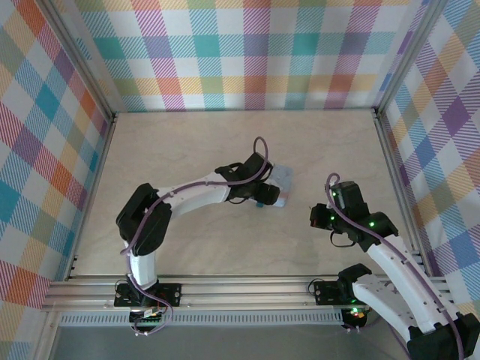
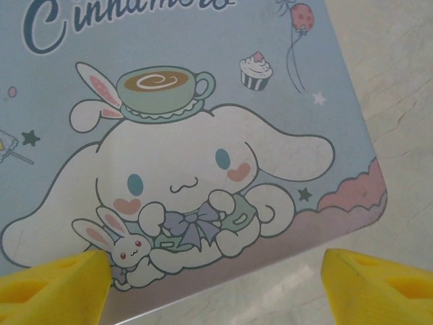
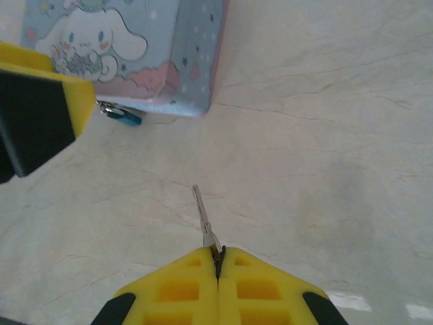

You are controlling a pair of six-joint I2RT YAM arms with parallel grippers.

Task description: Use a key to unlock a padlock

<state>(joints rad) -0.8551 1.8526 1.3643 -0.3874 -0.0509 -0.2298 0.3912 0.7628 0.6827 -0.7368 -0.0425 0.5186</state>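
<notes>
Top view: tin (image 1: 283, 180) sits just R of worktop (image 1: 225, 142) centre, approx. 3 o'clock, well apart from the plaid walls (image 1: 247, 52) on all sides; wide bare room at 12 o'clock up to the back wall and at 9 o'clock to the L rail. L gripper (image 1: 261, 191) is over the tin's 8 o'clock side, jaws spread wide and released, nothing held. In the L wrist view the L gripper (image 2: 216, 288) straddles the tin's (image 2: 203, 135) near edge: one yellow fingertip (image 2: 57, 284) overlaps the lid's lower L part, the other is over bare worktop past the rounded corner at 4 o'clock; contact w/ the lid can't be told. Padlock (image 1: 259, 202) shows as a teal speck at the tin's 7 o'clock edge; in the R wrist view the padlock (image 3: 125, 115) lies on the worktop (image 3: 325, 169) just under the tin's (image 3: 135, 47) front edge, beside the L finger (image 3: 34, 108). R gripper (image 1: 319, 217) stands at approx. 4 o'clock from the tin, apart from it. R gripper (image 3: 218, 271) jaws are clenched on the key (image 3: 203, 217), blade sticking out toward 11 o'clock. A bare strip of worktop lies btw key tip and padlock; open surface runs to 3 o'clock.
</notes>
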